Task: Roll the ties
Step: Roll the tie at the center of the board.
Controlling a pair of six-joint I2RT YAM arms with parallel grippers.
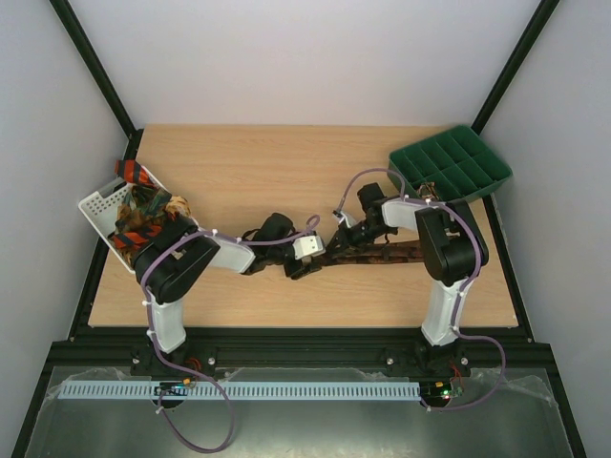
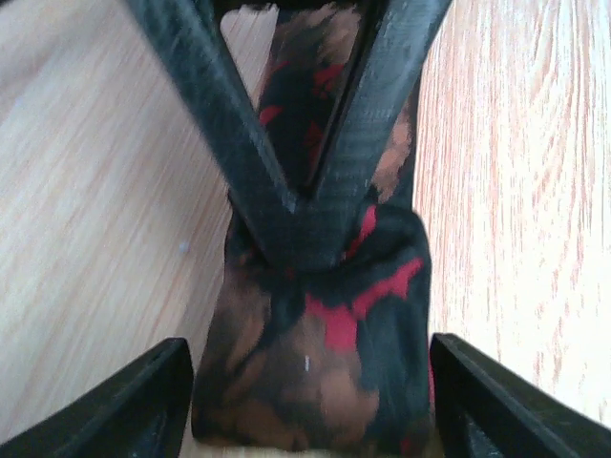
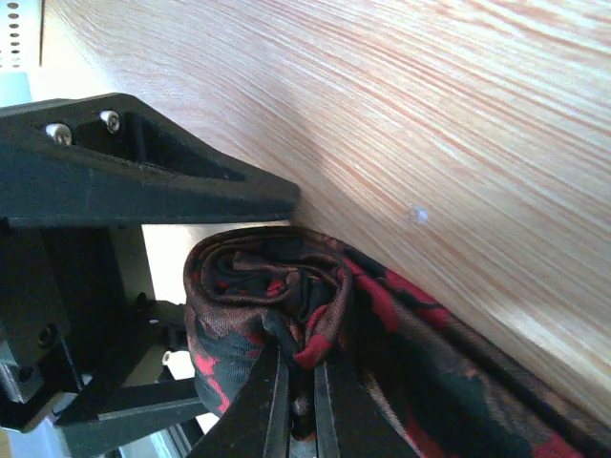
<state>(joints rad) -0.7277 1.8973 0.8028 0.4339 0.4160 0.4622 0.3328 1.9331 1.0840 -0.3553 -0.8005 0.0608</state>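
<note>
R gripper [image 3: 301,370]: jaws pressed together, pinching the rolled end of the brown tie [image 3: 258,305]. The roll sits right at the tips. R wrist view shows the coil edge-on, a couple of turns, red specks on dark brown. The rest of the tie runs flat on the table [image 3: 458,114], trailing from the roll back under the R wrist, to the lower right of the jaws.

L gripper [image 2: 310,353]: jaws spread wide, one finger each side of the roll. Both sit just beside the fabric; can't tell if they touch. Betw. the L jaws lies the roll, w/ the R fingers [image 2: 220,114] coming in from the opposite side as a closed V, tips meeting on the fabric. Beyond the V the flat length of tie goes on, away from the L jaws. In R wrist view one L finger [image 3: 143,162] lies just above the roll.

Top view: the two grippers meet nose to nose, tie stretched from there toward the R arm's side. Basket [image 1: 95,202] w/ other ties [image 1: 143,224], orange-black stripes showing, is well behind the L jaws, by the L elbow. Green tray [image 1: 449,162] is well apart from the R jaws, behind them.
</note>
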